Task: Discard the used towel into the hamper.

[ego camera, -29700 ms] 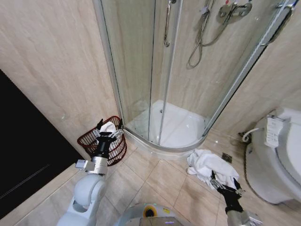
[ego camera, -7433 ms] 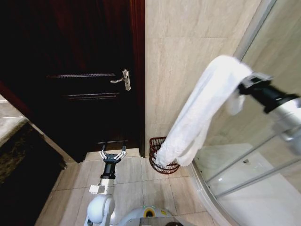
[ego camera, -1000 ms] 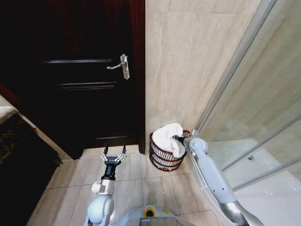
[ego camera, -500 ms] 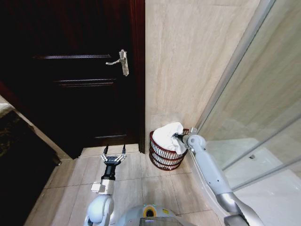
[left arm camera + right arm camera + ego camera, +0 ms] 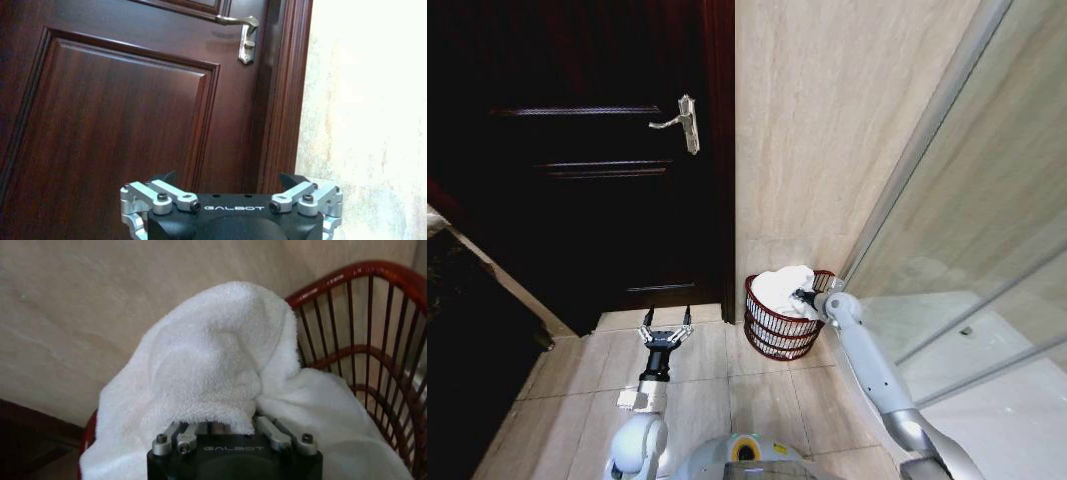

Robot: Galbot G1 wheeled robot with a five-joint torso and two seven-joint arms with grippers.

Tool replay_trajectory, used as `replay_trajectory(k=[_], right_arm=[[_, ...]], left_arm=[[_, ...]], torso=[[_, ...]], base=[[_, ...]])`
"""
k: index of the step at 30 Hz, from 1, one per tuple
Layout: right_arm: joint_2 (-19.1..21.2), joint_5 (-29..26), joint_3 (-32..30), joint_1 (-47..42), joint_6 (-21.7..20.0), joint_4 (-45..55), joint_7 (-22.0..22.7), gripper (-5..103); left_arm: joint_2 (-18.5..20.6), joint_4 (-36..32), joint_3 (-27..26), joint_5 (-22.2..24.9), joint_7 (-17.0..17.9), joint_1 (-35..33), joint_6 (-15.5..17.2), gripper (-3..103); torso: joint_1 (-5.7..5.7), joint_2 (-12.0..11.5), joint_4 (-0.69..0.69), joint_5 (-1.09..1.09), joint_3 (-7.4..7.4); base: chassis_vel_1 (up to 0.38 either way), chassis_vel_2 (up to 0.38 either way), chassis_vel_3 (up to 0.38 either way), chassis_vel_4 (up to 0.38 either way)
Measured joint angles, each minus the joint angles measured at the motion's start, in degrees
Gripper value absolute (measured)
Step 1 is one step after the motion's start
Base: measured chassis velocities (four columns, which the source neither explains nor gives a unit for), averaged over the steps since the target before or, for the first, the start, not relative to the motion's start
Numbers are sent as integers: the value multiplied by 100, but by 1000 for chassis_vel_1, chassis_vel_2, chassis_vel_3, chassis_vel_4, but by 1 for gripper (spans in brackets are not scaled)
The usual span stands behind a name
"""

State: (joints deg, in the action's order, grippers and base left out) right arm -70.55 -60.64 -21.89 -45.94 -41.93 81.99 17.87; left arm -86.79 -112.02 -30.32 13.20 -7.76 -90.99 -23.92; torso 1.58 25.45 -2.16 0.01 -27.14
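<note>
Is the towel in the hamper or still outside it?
In. The white towel sits bunched inside the hamper, heaped above the rim, with the right hand at the towel. The left hand is over the floor, open.

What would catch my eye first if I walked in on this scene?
Probably the white towel heaped in the reddish-brown basket on the floor, against the tiled wall between the dark wooden door and the glass shower. The robot's right gripper reaches into the basket, its fingers buried in the towel. The left gripper hovers open over the floor tiles in front of the door.
</note>
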Motion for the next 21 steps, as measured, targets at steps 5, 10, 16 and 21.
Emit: replay_trajectory(k=[5,10,16,21], right_arm=[[142,38,21,-190,-3,563,204,43],[333,-56,-38,-428,-5,1159,421,59],[596,-374,-206,-549,-5,1834,675,86],[724,-711,-247,-626,-6,2311,868,100]], left_arm=[[-19,-8,4,-2,4,-11,-6,100],[-32,-8,28,-12,4,13,-7,100],[-48,-28,62,-30,6,16,40,100],[-25,-62,56,-30,44,-14,107,100]], torso=[[2,2,0,1,-2],[7,15,2,0,-8],[14,32,2,-2,-16],[19,42,1,-1,-21]], base=[[0,0,0,0],[0,0,0,0],[0,0,0,0],[0,0,0,0]])
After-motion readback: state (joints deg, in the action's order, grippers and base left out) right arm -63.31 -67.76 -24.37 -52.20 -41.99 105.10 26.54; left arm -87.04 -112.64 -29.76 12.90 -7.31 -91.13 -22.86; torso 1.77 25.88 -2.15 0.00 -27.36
